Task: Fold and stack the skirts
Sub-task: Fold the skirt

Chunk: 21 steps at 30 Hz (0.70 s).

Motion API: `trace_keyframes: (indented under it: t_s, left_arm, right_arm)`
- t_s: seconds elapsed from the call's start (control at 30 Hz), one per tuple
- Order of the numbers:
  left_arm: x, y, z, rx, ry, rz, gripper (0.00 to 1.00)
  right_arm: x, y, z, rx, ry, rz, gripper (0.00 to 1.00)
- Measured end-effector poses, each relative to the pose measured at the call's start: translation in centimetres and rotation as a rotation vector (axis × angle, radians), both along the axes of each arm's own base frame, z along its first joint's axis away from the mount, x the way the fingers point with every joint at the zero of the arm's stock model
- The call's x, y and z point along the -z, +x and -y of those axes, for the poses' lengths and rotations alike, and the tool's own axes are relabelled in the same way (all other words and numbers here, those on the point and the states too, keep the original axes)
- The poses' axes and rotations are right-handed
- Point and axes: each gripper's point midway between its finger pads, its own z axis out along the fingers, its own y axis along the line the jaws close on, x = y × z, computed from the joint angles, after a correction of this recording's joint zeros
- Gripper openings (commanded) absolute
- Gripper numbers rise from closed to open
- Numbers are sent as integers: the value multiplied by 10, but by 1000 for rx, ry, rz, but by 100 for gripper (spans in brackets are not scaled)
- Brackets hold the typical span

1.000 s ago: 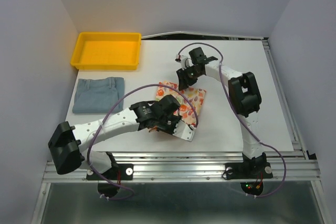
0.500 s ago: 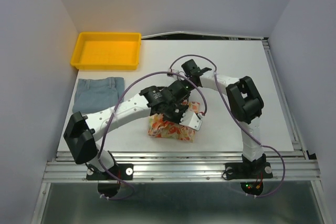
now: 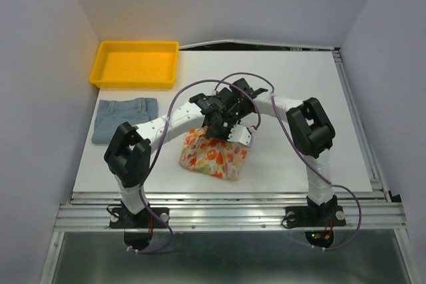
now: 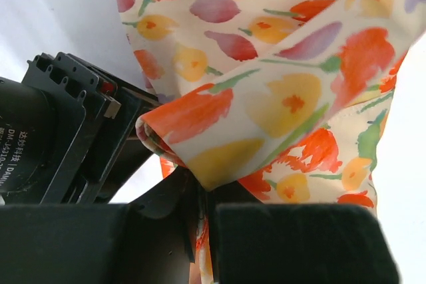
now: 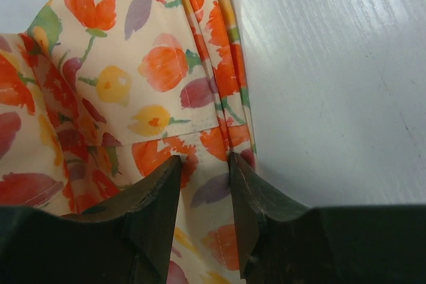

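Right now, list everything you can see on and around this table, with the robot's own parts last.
Floral skirt: one, cream with orange, red and yellow flowers, middle of the table, far edge held up by the left gripper.
Blue skirt: one, light blue-grey, lying flat at the table's left, just in front of the tray.
Tray: one, yellow, far left corner.
Table: one, white.
Left arm: one, white and black, reaching to the table's middle.
Right arm: one, white and black, reaching in from the right.
Left gripper: one, black, shut on the floral skirt.
Right gripper: one, black, partly open at the floral skirt.
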Motion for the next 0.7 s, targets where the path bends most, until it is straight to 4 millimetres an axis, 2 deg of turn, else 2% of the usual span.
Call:
trace_keyframes:
  t_s: [0.13, 0.2, 0.3, 0.33, 0.4, 0.5, 0.53, 0.63, 0.7]
  left_arm:
    - [1, 5, 4, 18, -11, 20, 1]
    - [1, 11, 10, 26, -32, 44, 4]
    - [5, 18, 16, 30, -57, 78, 19]
    - [9, 19, 16, 30, -62, 88, 28]
    - [20, 21, 14, 25, -56, 100, 33]
    - [33, 21, 7, 20, -38, 108, 57]
    - [33, 23, 6, 18, -36, 113, 58]
    - [24, 27, 5, -10, -61, 128, 63]
    - [5, 31, 5, -38, -106, 160, 67]
  right_arm:
    - [-1, -1, -1, -3, 6, -6, 41]
    - [-1, -2, -1, -4, 9, -10, 41]
    - [-1, -2, -1, -4, 10, -11, 41]
    - [-1, -2, -1, -3, 10, -11, 41]
    - [-1, -2, -1, -3, 9, -11, 41]
    - [0, -1, 0, 0, 3, -7, 42]
    - [0, -1, 0, 1, 2, -6, 41]
    - [-2, 6, 0, 11, -5, 15, 42]
    - [-4, 14, 1, 21, -5, 30, 42]
